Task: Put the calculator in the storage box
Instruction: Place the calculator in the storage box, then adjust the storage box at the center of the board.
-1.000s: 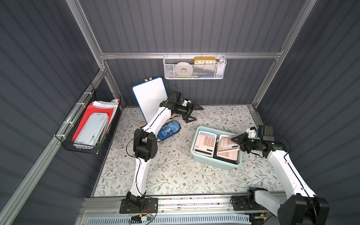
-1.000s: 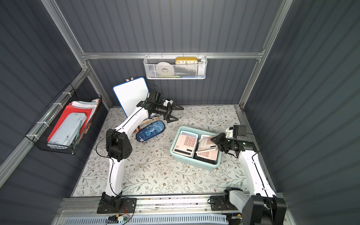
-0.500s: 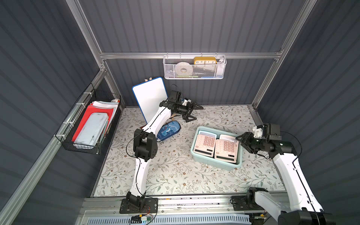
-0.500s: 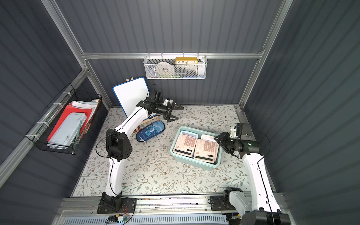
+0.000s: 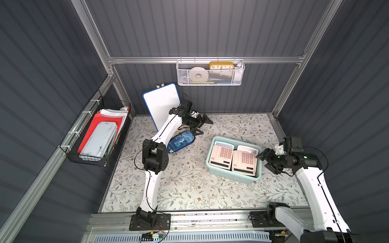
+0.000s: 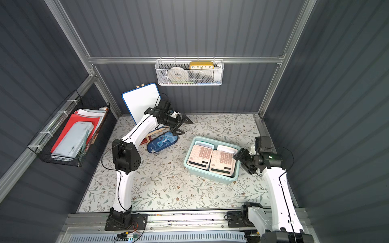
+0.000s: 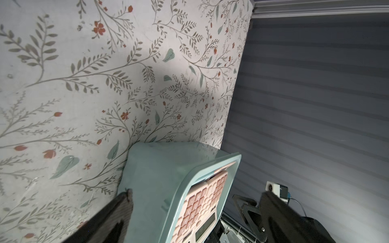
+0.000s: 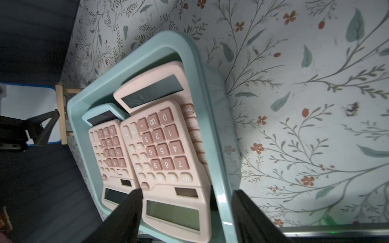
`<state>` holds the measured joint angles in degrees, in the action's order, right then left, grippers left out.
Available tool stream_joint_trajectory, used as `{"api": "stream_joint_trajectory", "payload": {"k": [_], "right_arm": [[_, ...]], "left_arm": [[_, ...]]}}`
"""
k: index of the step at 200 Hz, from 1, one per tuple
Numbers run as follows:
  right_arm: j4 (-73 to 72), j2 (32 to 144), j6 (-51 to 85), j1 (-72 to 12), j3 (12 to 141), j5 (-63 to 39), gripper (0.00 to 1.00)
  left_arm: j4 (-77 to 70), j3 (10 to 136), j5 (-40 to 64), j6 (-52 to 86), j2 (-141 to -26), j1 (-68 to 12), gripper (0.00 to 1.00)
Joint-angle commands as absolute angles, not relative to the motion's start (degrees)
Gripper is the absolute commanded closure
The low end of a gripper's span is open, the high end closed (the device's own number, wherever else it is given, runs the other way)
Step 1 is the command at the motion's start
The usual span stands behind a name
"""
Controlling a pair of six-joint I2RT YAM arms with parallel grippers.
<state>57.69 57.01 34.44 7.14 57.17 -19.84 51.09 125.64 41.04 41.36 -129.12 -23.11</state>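
A robot test booth dressed up as a study corner. Ribbed grey walls point(image 5: 210, 27) and a bare aluminium frame point(image 5: 206, 60) enclose a flower-patterned desk point(image 5: 189, 189), with two white robot arms point(image 5: 168, 128) bolted to a front rail point(image 5: 210, 218). Office things fill it: a whiteboard point(image 5: 161, 103), folders point(image 5: 99, 126) in a wire basket point(image 5: 88, 162), a clock point(image 5: 221, 65) and tape point(image 5: 197, 74) in a mesh basket point(image 5: 183, 76), and calculators point(image 5: 244, 162) in a storage box point(image 5: 233, 177).

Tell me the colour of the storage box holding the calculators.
The storage box is pale mint-teal, clearest in the right wrist view.
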Motion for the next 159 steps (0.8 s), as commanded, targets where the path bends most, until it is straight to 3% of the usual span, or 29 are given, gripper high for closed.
{"api": "stream_joint_trajectory", "payload": {"k": [1, 57, 159], "right_arm": [[57.39, 58.38, 35.05, 7.37, 54.89, -19.28, 0.24], [44.09, 67.45, 32.95, 7.00, 52.50, -33.62, 0.24], [35.66, 84.90, 32.51, -1.83, 63.59, -36.56, 0.24]], "left_arm": [[54.86, 123.89, 38.98, 38.33, -124.80, -23.12, 0.01], [55.13, 121.44, 37.29, 37.44, -122.77, -23.12, 0.01], [55.62, 110.48, 33.74, 34.18, -115.21, -23.12, 0.01]]}}
